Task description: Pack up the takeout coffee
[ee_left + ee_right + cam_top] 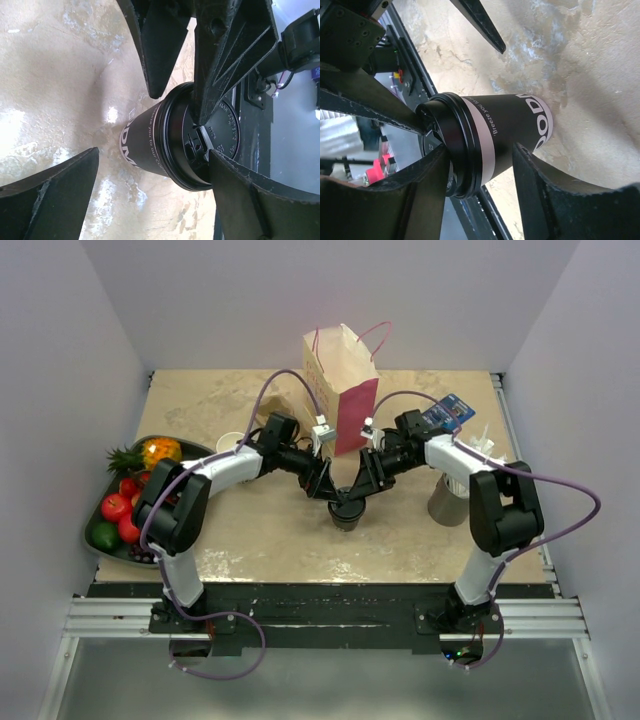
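Bag (341,390): pink and white, upper middle.
Tray (193,448): dark, at the left, with fruit (115,506).
White cup (230,443): just right of the tray.
Grey cup (441,506): right side.

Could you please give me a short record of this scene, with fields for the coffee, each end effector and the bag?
takeout coffee: upright on the table, black lid on
left end effector: open wide around the coffee
right end effector: fingers flank the coffee near the lid; whether it grips is unclear
paper bag: standing behind the coffee
packed: not yet
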